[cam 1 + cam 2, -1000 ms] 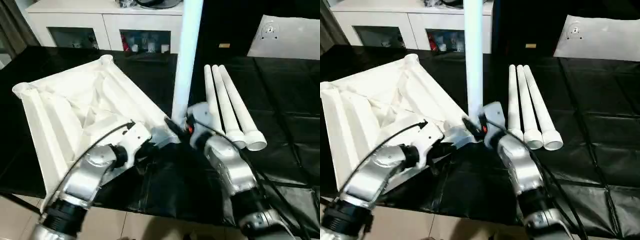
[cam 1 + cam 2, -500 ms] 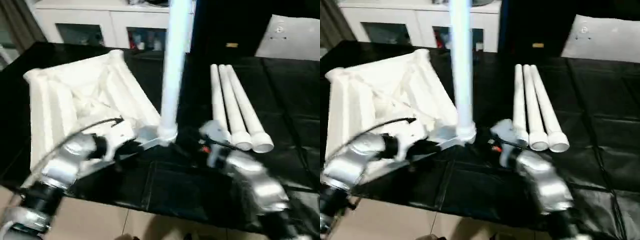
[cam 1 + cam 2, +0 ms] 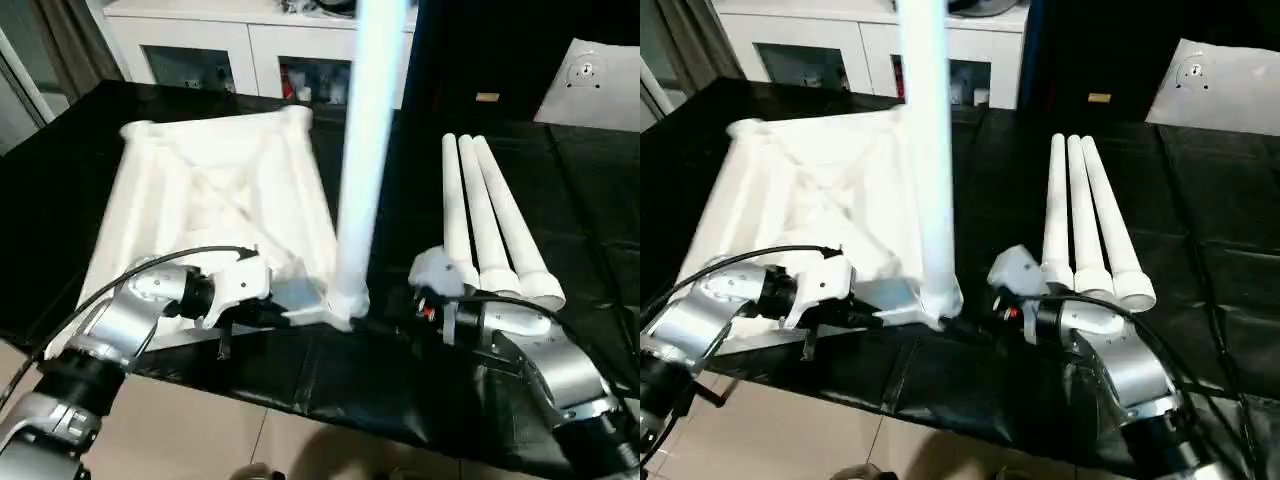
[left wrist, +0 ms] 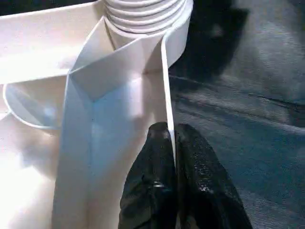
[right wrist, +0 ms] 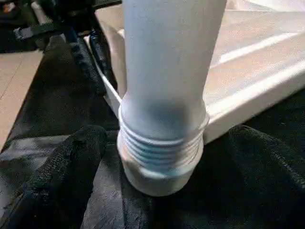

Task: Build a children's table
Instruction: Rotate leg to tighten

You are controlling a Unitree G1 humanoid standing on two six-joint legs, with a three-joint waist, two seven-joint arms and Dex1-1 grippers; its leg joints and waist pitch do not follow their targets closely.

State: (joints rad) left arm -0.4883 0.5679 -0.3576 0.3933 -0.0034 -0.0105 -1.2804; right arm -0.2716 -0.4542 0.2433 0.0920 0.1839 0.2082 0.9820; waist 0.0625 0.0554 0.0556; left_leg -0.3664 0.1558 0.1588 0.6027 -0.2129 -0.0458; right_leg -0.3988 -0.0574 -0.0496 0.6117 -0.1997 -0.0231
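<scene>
I see the tabletop on black sheeting; cabinet at 12 o'clock. Left gripper pinches its rim; right gripper gapes around the leg.

Upright leg blocks between arms, three legs rightward

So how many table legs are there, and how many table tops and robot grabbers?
Legs: 4, one standing upright in the tabletop's corner, three lying side by side
Tabletop: 1
Grabbers: 2, left gripper and right gripper
Total: 7
</scene>
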